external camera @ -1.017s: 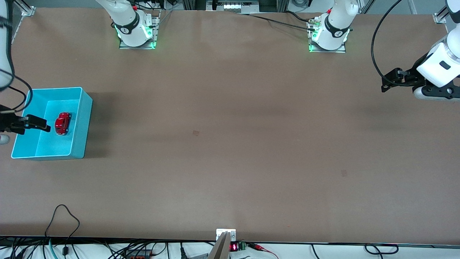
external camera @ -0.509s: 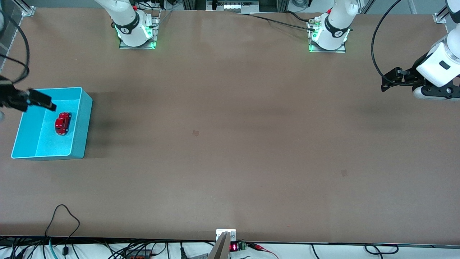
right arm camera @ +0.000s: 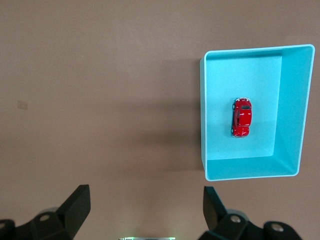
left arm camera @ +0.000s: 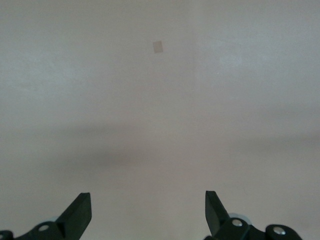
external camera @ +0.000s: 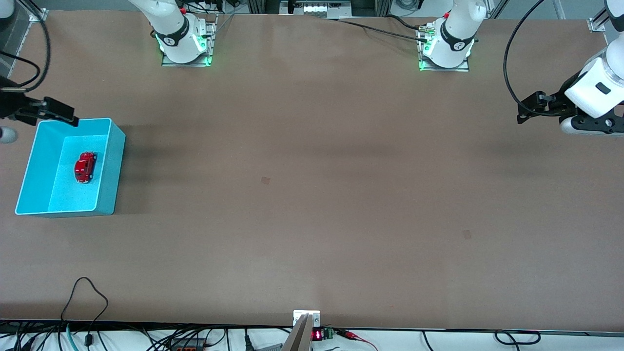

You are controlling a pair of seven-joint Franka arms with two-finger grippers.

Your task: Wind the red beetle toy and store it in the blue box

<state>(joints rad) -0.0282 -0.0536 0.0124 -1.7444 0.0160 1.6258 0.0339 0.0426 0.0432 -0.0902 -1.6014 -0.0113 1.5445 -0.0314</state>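
The table (external camera: 312,195) is a big flat matte brown sheet. At the right arm's end sits the blue box (external camera: 109,161), thin smooth plastic, rectangular with a paler rim. The glossy little red beetle toy (external camera: 85,167) rests on its floor, wheels hard to make out. The right gripper (external camera: 58,111) hangs over the box's edge, half cut off, fingers spread and empty. The left gripper (left arm camera: 147,210) waits over bare table, jaws apart too.
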